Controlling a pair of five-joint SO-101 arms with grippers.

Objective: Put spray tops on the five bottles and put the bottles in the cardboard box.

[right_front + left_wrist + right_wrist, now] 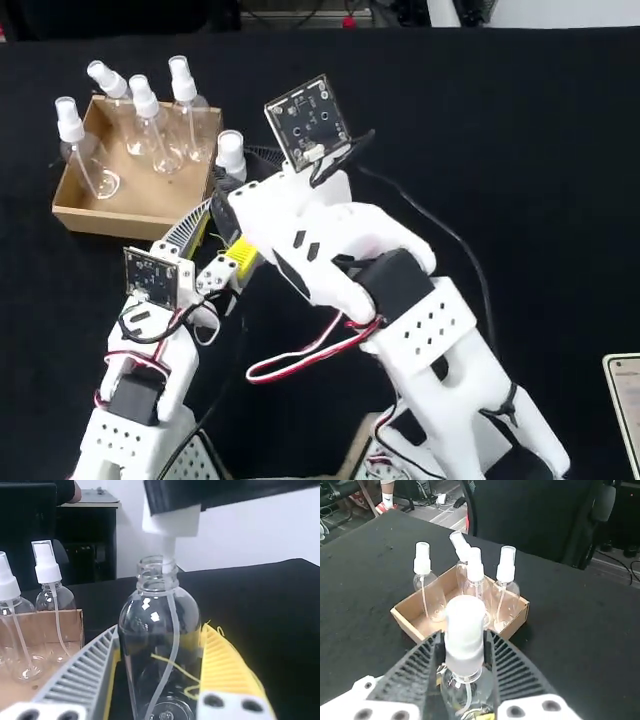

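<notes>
**Fifth bottle [150, 605] upright by the cardboard box [100, 221], spray top [464, 615] over its neck [157, 572]**

My left gripper [161, 645] has its ribbed grey and yellow fingers [80, 672] clamped on the clear, rounded plastic bottle, just beside the box on the matte black table [520, 150]. Its long axis is vertical, threaded neck up. My right gripper [464, 635] pinches the white spray top just above the neck (thin tube [172, 630] down inside). Four capped bottles [150, 125] stand in the box; a white wall [260, 525] sits behind.

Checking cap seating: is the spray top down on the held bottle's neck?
No, the spray top sits above the open neck of the bottle, with only its tube inside.
</notes>
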